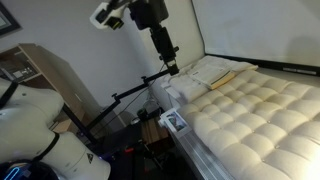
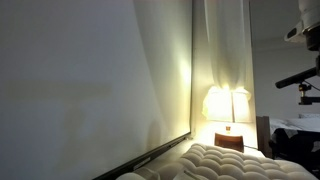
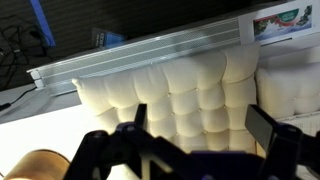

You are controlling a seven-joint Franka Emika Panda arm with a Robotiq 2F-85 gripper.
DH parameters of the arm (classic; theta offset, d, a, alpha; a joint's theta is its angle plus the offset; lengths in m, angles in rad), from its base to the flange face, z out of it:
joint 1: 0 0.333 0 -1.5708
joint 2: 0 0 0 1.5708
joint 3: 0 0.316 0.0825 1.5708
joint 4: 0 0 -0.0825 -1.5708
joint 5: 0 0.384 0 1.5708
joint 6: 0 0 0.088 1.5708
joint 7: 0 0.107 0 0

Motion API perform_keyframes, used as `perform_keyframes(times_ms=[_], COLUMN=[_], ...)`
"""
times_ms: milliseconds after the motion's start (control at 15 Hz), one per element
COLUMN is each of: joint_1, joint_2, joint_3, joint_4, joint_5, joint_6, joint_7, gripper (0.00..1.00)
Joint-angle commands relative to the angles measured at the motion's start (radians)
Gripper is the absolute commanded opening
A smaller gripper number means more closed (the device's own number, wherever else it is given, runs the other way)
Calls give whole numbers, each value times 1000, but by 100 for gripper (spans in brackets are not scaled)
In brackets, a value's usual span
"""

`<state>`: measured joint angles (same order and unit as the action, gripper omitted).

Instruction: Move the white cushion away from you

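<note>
I am holding the pincer [image 3: 200,128], jaws spread wide and empty, well above the edge of the white cushion [image 3: 190,90] lying flat beside a shiny rail [image 3: 150,52], and I am judging it soft, bulky and floppy, so pinching one puffy edge tuft seems best.

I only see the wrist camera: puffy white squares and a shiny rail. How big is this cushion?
Observer: Huge. In an exterior view the white cushion stretches far past the gripper, like a mattress.
Operator: Is anything else next to it?
Observer: Yes, a smaller flat white pad with a tan strip lies at its end, near the gripper.
Operator: Why is it so bright in there?
Observer: A lamp glows beyond the cushion in an exterior view.
</note>
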<state>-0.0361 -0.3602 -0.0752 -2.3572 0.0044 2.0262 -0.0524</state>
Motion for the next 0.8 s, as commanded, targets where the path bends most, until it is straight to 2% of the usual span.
perform_keyframes(times_ms=[0,400,733], joint_1=[19,24,23], joint_2=[146,327,468], joint_3=[29,68,64], joint_4=[74,185,291], joint_5=[26,-5,-83], joint_6=[76,85,79], joint_7=[23,98,267], gripper=[100,100,100])
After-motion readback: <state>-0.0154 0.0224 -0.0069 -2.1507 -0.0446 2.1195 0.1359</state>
